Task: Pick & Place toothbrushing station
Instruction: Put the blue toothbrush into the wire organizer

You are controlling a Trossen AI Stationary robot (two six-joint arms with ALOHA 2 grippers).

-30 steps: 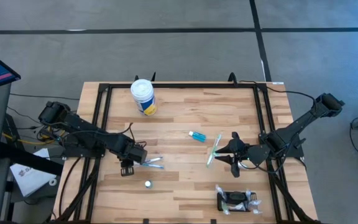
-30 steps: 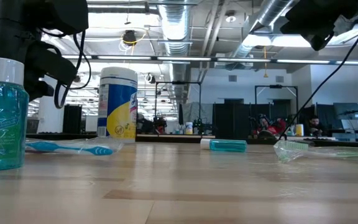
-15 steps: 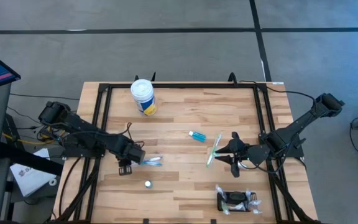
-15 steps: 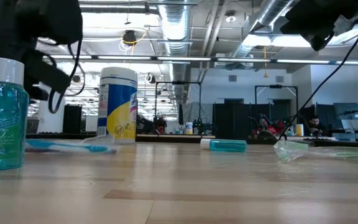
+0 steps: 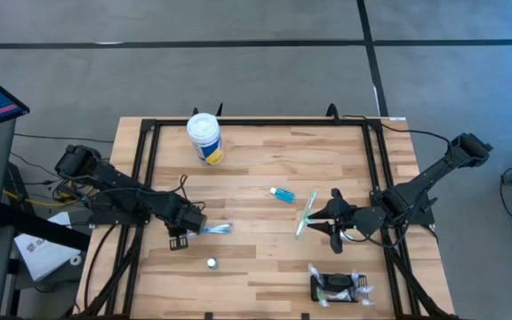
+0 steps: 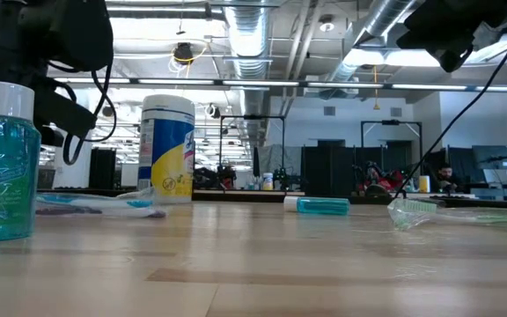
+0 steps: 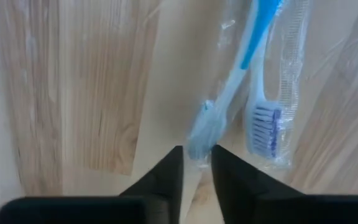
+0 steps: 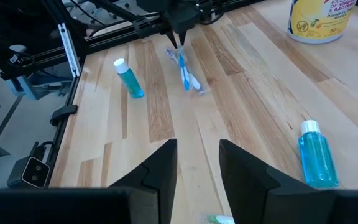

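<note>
Black and ribbed, the toothbrushing station (image 5: 334, 286) lies at the near edge of the table (image 5: 265, 164), on my right side, with clear wrapping beside it; a small bottle with a white cap (image 5: 212, 263) stands near the same edge on my left. Farther in, my left fingers (image 7: 195, 163) stand narrowly parted about the end of a wrapped blue toothbrush (image 7: 232, 81), its plastic between them; a firm hold cannot be told. My right fingers (image 8: 197, 163) hover apart, holding nothing, just beside a green toothbrush in wrapping (image 5: 306, 213); a teal bottle (image 5: 283, 195) lies near it. Farthest off, a white-lidded yellow-and-blue tub (image 5: 204, 138) stands upright.
</note>
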